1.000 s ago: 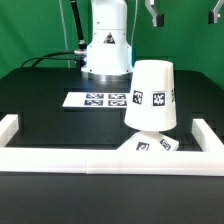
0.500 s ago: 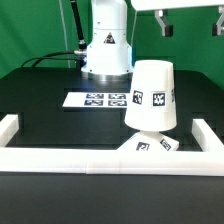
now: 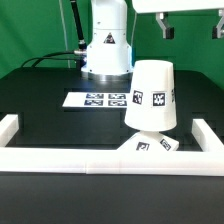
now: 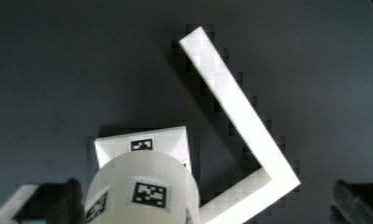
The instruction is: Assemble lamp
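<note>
- Shade [image 3: 151, 95]: the tapered white cup is standing wide end down over the base [image 3: 150, 145], leaning slightly, with two square tags facing the camera; the wrist view is showing it [image 4: 147, 195] from above.
- Base: the small square part is sitting on the black table [image 3: 60, 115], tucked into the corner of the white border rails [image 3: 100, 161] at the exterior view's right; its tagged top [image 4: 144, 146] is peeking out beside the shade in the wrist view.
- Gripper [image 3: 190, 27]: it is hanging high above the shade, well apart from it; the two fingers are standing spread wide and are holding nothing.
- Marker board [image 3: 98, 99]: the flat tagged strip is lying in front of the arm's white pedestal [image 3: 106, 52].
- Bulb: it is not discernible in either view.
</note>
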Controlling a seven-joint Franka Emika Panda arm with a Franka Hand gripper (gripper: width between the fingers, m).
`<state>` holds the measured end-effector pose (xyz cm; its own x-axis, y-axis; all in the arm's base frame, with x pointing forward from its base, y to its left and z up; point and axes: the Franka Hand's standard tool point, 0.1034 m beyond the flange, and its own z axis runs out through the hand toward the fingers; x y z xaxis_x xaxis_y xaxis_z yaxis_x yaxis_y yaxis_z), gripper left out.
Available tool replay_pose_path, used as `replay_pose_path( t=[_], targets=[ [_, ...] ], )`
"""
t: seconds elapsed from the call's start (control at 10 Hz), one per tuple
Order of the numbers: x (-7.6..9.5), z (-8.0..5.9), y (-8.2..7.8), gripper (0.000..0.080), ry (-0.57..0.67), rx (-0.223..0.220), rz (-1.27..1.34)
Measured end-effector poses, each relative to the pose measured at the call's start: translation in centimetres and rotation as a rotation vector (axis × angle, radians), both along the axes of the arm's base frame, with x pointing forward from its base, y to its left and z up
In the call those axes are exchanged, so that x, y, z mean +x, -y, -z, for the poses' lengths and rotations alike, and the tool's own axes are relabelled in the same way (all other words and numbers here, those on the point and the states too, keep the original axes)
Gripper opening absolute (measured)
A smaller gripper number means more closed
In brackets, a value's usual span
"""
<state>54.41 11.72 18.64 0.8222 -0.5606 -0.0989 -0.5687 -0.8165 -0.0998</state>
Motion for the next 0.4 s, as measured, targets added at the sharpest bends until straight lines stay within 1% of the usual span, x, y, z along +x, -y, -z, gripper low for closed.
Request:
replay_pose_path(
  t=[0.4],
  targets=[
    [-0.01, 0.05, 0.00, 0.0698, -0.001, 0.000, 0.000]
  ],
)
